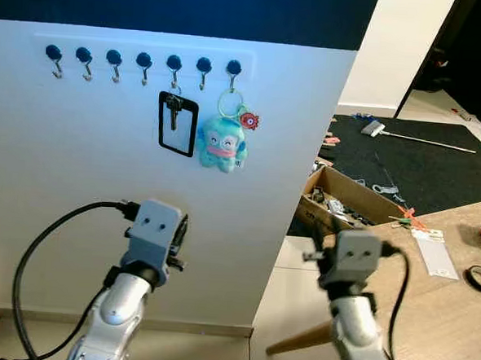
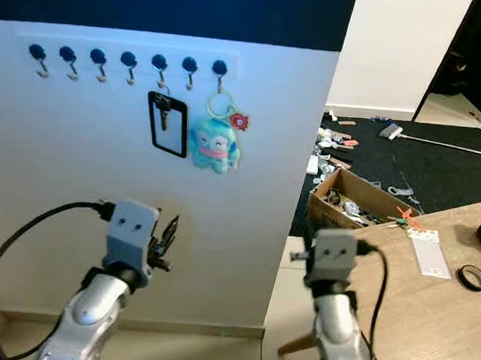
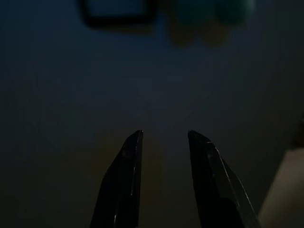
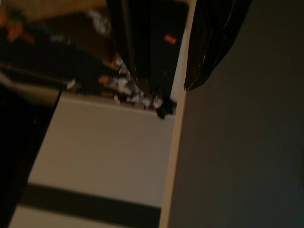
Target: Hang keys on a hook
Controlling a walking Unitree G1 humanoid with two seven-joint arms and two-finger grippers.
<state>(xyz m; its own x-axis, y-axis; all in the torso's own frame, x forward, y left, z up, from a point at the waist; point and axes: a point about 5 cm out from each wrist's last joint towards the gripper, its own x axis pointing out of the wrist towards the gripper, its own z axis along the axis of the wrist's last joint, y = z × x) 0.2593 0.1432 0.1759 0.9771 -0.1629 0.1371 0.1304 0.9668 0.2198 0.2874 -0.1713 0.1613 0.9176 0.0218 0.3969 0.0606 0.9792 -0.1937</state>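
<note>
We saw four bare hooks (image 1: 84,55) at the left of the rail. The keys (image 1: 174,111) and the plush toy (image 1: 223,143) filled the fifth and seventh ones. The white wall (image 1: 70,153) under them was bare. A tabletop (image 1: 445,307) stood at the right.

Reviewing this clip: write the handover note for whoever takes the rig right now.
Left gripper: open, holding nothing, raised toward the white wall below the hooks.
Right gripper: open, holding nothing, near the wall's corner.
Key with black strap hangs on the fifth hook; blue plush keychain hangs on the seventh hook.
Hanging looks done. Left: lower both arms.
</note>
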